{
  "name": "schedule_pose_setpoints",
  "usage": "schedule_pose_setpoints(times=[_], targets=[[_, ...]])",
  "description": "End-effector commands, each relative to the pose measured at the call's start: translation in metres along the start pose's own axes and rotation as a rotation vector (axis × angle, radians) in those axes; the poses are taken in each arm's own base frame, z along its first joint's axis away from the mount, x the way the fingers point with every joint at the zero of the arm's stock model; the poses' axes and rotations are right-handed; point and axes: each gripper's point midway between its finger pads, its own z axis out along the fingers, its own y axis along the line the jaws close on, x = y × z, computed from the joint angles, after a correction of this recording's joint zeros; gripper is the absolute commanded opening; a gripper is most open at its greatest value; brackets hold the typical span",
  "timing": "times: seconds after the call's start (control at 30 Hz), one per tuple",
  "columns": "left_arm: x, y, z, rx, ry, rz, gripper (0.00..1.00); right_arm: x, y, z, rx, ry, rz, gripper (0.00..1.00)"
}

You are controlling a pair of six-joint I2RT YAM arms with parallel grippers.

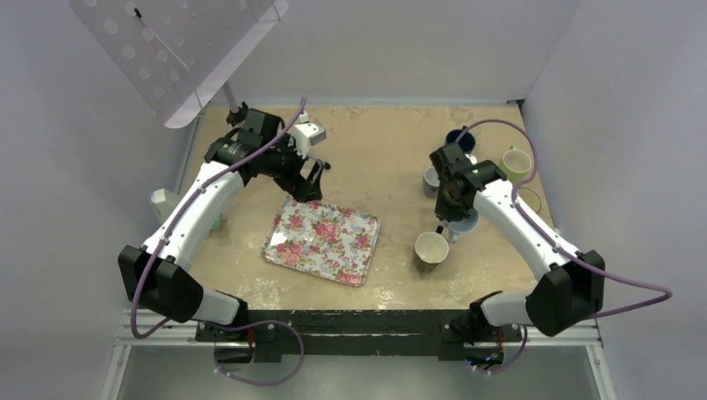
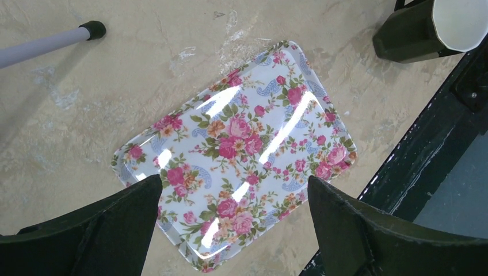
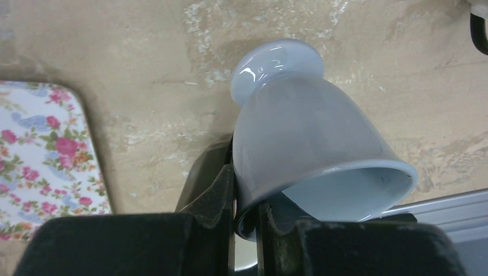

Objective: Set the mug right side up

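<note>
Table (image 1: 379,154): sand-coloured, scuffed top; carried every item below.

Tray (image 1: 322,236): floral, rectangular, flat near the table's middle; taken as the reference for all positions.

Left gripper (image 1: 310,182): hung above the tray's far edge with its jaws wide apart and nothing between them. Its wrist camera looked straight down onto the tray.

Right gripper (image 3: 244,198): right of the tray, pinched shut on the rim of the mug, one finger inside the mouth and one outside.

Mug (image 3: 299,132): pale blue-grey, footed, glazed. Held right of the tray, tilted, foot pointing away from the gripper toward the table, mouth toward the wrist camera. Whether the foot touched the table could not be told; a handle showed.

Dark mug (image 1: 431,250): upright, cream inside, just off the tray's near right corner and close beside the held mug.

Pale green mug (image 1: 517,162): upright, well right of the tray, among several other mugs at the far right.

Handling note: the turn appeared partly made. The grip was a thin pinch on slick glaze, so the wrist would need to roll slowly, the clamp firm, until the foot faced squarely down. The mug should then be lowered onto bare table right of the tray, clear of the dark mug. Release should come only once the foot sat flat.
</note>
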Motion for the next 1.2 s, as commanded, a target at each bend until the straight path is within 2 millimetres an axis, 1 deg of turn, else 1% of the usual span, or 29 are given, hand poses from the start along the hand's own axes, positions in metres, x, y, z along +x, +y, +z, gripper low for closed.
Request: schedule_pose_setpoints(times=[0.0,0.1,0.17,0.3,0.43,0.57,0.63,0.67,0.7,0.77,0.83,0.87,0.9,0.93,1.0,1.07,1.1,1.17], targets=[[-0.008,0.0,-0.014,-0.032,-0.056,0.055,1.0,-0.017,-0.014,0.01,0.066,-0.047,-0.007,0.0],[-0.006,0.0,-0.015,-0.036,-0.062,0.063,1.0,-0.019,-0.017,0.021,0.075,-0.037,-0.007,0.0],[-0.005,0.0,-0.015,-0.038,-0.062,0.067,1.0,-0.018,-0.022,0.032,0.072,-0.014,0.001,0.0],[-0.002,0.0,-0.015,-0.04,-0.057,0.075,1.0,-0.006,-0.027,0.056,0.037,0.062,0.001,0.0],[0.003,-0.003,-0.014,-0.024,-0.05,0.082,1.0,0.002,-0.031,0.072,0.038,0.118,-0.016,0.0],[0.005,-0.003,-0.014,-0.022,-0.051,0.091,1.0,0.012,-0.039,0.088,0.058,0.167,-0.035,0.0],[0.006,-0.004,-0.014,-0.018,-0.049,0.097,1.0,0.015,-0.045,0.093,0.069,0.18,-0.033,0.05],[0.007,-0.004,-0.013,-0.012,-0.043,0.099,1.0,0.015,-0.047,0.094,0.07,0.182,-0.032,0.12],[0.008,-0.005,-0.012,-0.007,-0.039,0.1,1.0,0.014,-0.047,0.093,0.071,0.178,-0.033,0.24],[0.009,-0.005,-0.012,-0.006,-0.037,0.098,1.0,0.007,-0.046,0.087,0.065,0.158,-0.029,0.41],[0.01,-0.003,-0.011,-0.014,-0.037,0.095,1.0,-0.005,-0.042,0.076,0.041,0.114,-0.021,0.58],[0.01,-0.002,-0.01,-0.017,-0.034,0.093,1.0,-0.013,-0.041,0.068,0.027,0.083,-0.017,0.73],[0.011,-0.002,-0.01,-0.02,-0.031,0.092,1.0,-0.02,-0.039,0.06,0.014,0.055,-0.013,0.85],[0.011,-0.001,-0.009,-0.022,-0.027,0.086,1.0,-0.028,-0.038,0.053,0.009,0.028,-0.01,0.93],[0.011,-0.001,-0.01,-0.024,-0.02,0.076,1.0,-0.044,-0.036,0.036,-0.006,-0.026,-0.017,0.98],[0.01,0.003,-0.013,-0.049,-0.01,0.06,1.0,-0.064,-0.033,0.018,-0.031,-0.097,-0.03,0.99],[0.011,0.006,-0.015,-0.076,-0.001,0.054,1.0,-0.075,-0.032,0.007,-0.048,-0.15,-0.032,0.99],[0.01,0.023,-0.023,-0.178,0.015,0.056,1.0,-0.104,-0.025,-0.021,-0.107,-0.299,-0.034,0.99]])
